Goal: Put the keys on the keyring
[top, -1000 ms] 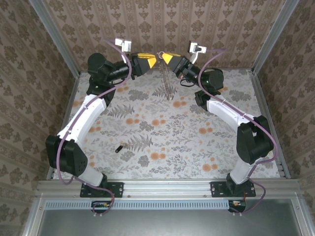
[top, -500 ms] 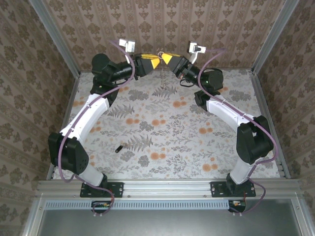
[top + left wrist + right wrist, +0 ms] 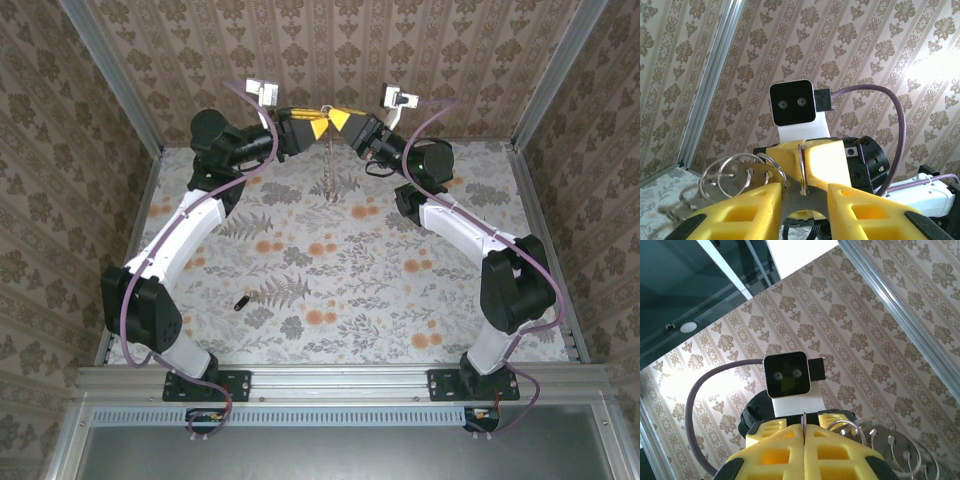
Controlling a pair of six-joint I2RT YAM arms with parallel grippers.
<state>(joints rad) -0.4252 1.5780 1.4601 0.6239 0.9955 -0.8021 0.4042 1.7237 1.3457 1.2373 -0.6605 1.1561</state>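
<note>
High over the back of the table my two grippers meet tip to tip. My right gripper (image 3: 803,432) is shut on a thin metal keyring (image 3: 803,421), held edge-on between its yellow pads. In the left wrist view that keyring (image 3: 801,167) passes through a hole in a flat grey metal plate (image 3: 790,192). My left gripper (image 3: 804,192) has its fingers partly open on either side of that plate. More rings (image 3: 735,175) hang from the plate's other holes. A bunch of metal (image 3: 329,170) dangles below the grippers. One small dark key (image 3: 240,303) lies on the flowered table, left of centre.
Patterned walls and metal corner posts (image 3: 115,80) close in the table on three sides. The right arm's wrist camera (image 3: 792,102) faces my left gripper closely. Both arm bases sit on the front rail (image 3: 340,385).
My left gripper has moved right, up against the right gripper. The hanging bunch has swung in under the meeting point. The key on the table has not moved.
</note>
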